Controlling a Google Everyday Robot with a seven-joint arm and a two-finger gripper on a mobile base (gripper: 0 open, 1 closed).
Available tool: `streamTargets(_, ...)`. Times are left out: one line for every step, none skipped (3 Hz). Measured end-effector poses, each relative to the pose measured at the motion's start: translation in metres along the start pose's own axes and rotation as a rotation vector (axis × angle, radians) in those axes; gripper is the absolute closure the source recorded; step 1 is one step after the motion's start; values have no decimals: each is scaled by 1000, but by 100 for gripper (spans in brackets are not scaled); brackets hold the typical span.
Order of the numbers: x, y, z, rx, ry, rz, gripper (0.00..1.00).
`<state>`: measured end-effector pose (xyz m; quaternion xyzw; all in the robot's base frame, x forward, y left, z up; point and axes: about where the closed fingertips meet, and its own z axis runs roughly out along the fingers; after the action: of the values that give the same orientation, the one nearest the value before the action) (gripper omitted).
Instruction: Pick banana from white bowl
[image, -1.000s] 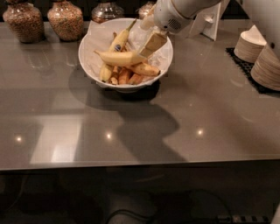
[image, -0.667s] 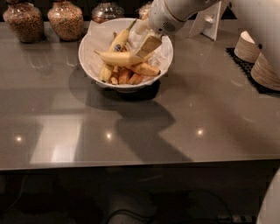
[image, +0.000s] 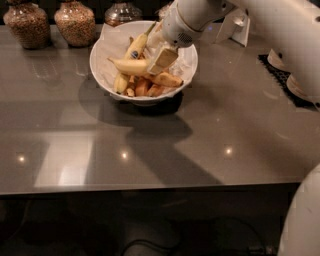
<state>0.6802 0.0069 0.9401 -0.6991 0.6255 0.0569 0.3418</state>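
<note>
The white bowl (image: 98, 75) stands at the back middle of the grey table, lined with crinkled white paper. The large plain yellow banana (image: 131, 65) lies across it, thin stem end to the left. A slimmer banana with a blue sticker (image: 135, 48) lies behind it, and short orange-brown pieces (image: 144, 88) lie in front. My gripper (image: 161, 60) reaches down from the upper right into the bowl and is at the right end of the large banana, hiding part of it. The banana still lies in the bowl.
Four glass jars (image: 75, 22) of grains stand at the back left and behind the bowl. A white card stand (image: 235, 27) is at the back right. Stacked beige bowls (image: 294, 89) on a black mat (image: 274, 67) sit at the right edge, partly behind my arm.
My gripper has moved down and to the left, from above the bowl's right part to the right end of the large banana. The bowl and fruit have not moved.
</note>
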Motion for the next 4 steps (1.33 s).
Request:
streamTargets(1,4,13,-28,10,-2,40)
streamTargets(2,4,21,-40,15,1,42)
streamTargets(6,3,28,-48,21,8,50)
streamTargets(6,3,28,-49,22,9,69)
